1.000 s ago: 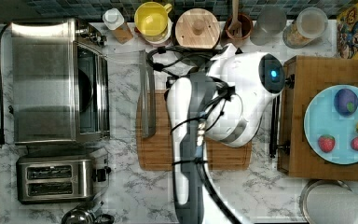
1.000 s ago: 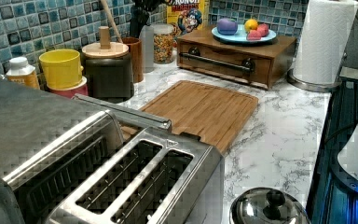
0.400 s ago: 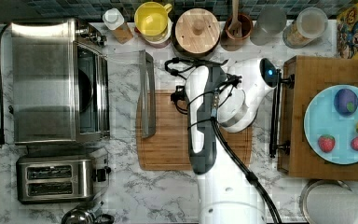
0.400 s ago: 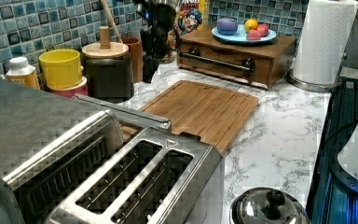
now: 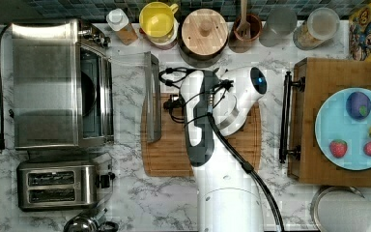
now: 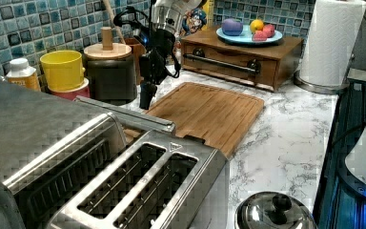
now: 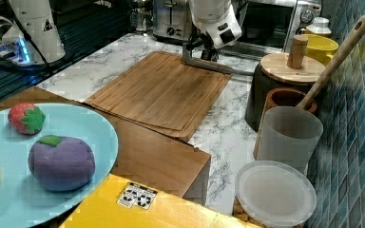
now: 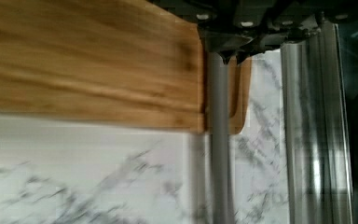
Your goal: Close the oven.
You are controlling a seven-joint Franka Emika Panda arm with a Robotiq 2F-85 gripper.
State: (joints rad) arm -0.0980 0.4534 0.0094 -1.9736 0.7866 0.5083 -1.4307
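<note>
Claw (image 6: 146,99) tips are drawn together with nothing between them, pointing down just beside the long bar handle (image 6: 124,113) of the oven (image 5: 48,82). From the wrist camera I see those tips (image 8: 230,55) meeting right over the thin bar (image 8: 219,154), with the steel edge of the door (image 8: 310,140) beyond it and the cutting board (image 8: 88,60) on the other side.

The oven fills the left part of the top view, above the two-slot toaster (image 5: 58,184). Its glass door (image 5: 128,96) lies flat and open toward the frame's centre, and the handle (image 5: 153,96) runs up and down the picture at the left edge of the board (image 5: 174,159). My claw (image 5: 173,103) sits near the bar's middle, on the board side.

As I judge it, the step in hand is getting under that bar so I can lift the door. To do it well I should go low enough to catch the underside of the handle or the door's lip, near the middle of its length so the door rises evenly. Then I should sweep up and toward the oven in an arc about the hinge, not push straight sideways, which could shove the whole oven along the marble. I'd keep my closed tips as a hook and finish with a firm push on the door's face until it seats
</note>
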